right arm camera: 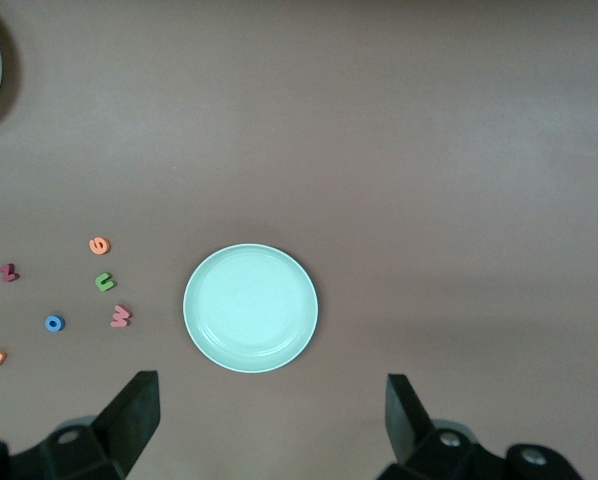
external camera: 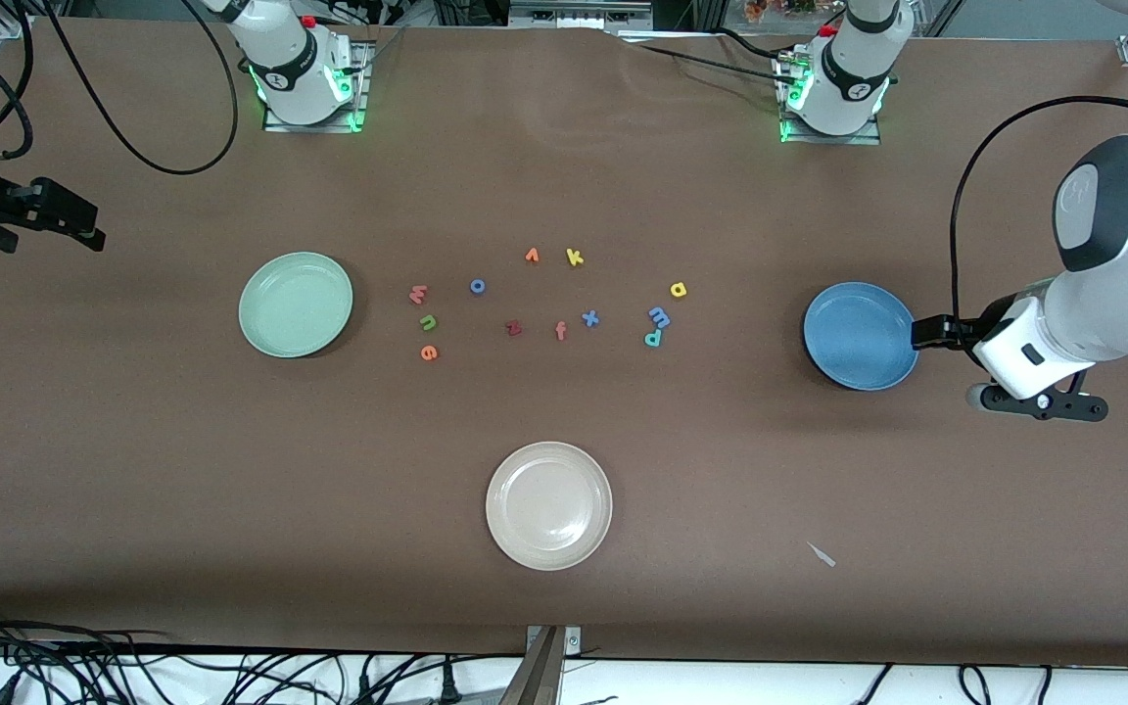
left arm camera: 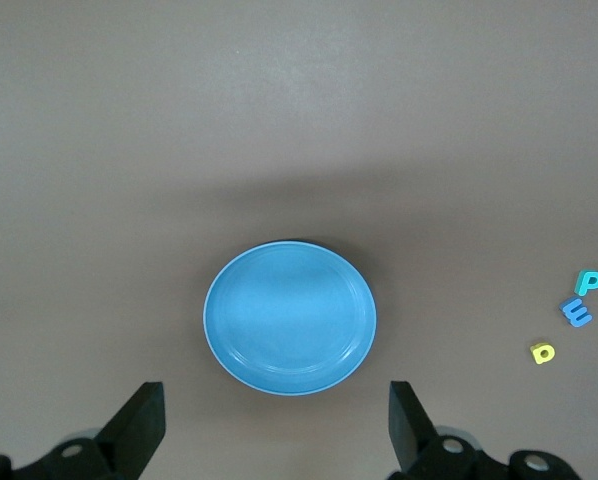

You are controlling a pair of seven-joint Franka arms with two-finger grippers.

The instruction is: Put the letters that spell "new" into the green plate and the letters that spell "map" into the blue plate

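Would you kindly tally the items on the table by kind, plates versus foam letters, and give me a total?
Plates: 3 (green plate, blue plate, cream-white plate)
Foam letters: 12, in a loose band between the green and blue plates
Total: 15

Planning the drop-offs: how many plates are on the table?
3: green plate toward the right arm's end, blue plate toward the left arm's end, cream plate nearest the front camera. None seems hidden.
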